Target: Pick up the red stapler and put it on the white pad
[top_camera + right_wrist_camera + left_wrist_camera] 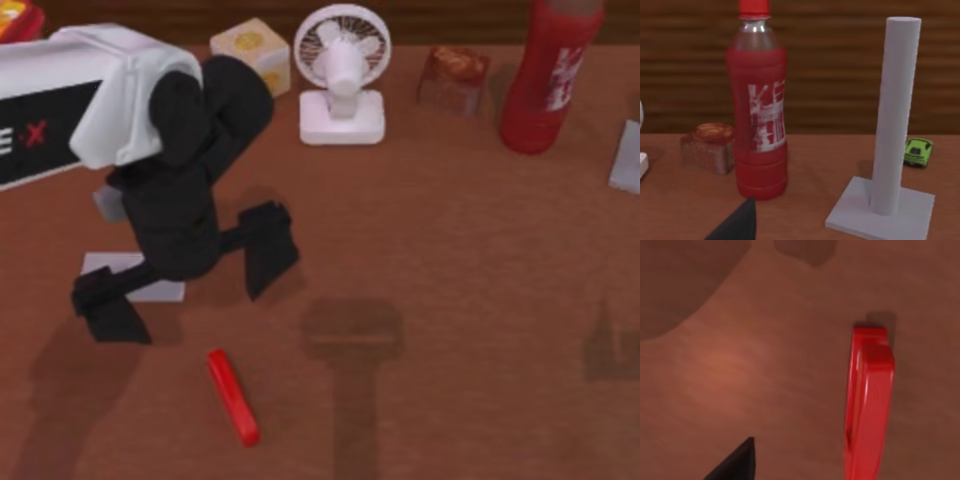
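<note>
Red stapler on a brown table

A bright red stapler (867, 405) lies flat on the brown wooden table (755, 375), running out of view at one end. A dark gripper fingertip (737, 462) pokes in nearby, not touching it. Soft shadows darken the far surface.

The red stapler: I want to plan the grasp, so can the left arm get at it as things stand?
Probably yes. The red stapler lies flat on bare table with nothing around it, and the left end effector hangs open just above and beside it, not touching.
</note>
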Controlling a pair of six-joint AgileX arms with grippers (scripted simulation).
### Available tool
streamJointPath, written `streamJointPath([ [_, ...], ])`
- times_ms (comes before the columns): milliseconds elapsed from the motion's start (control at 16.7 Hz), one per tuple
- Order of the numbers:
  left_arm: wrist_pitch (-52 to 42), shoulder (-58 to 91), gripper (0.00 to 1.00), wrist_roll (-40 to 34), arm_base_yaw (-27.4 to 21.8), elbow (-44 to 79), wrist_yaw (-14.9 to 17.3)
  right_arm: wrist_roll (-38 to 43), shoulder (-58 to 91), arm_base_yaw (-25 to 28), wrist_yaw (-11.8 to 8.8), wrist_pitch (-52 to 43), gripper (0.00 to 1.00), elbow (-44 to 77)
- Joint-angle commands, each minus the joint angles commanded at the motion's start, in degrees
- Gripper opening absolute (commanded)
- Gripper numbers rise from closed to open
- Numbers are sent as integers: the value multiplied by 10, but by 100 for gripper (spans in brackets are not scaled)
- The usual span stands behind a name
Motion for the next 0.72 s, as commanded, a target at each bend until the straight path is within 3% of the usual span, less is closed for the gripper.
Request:
streamJointPath([
  [480, 190, 78, 100, 2, -1, -108, 0, 0, 0, 0, 0, 0, 100, 0],
  [720, 210, 89, 100, 1, -1, -120, 0, 0, 0, 0, 0, 0, 100, 0],
])
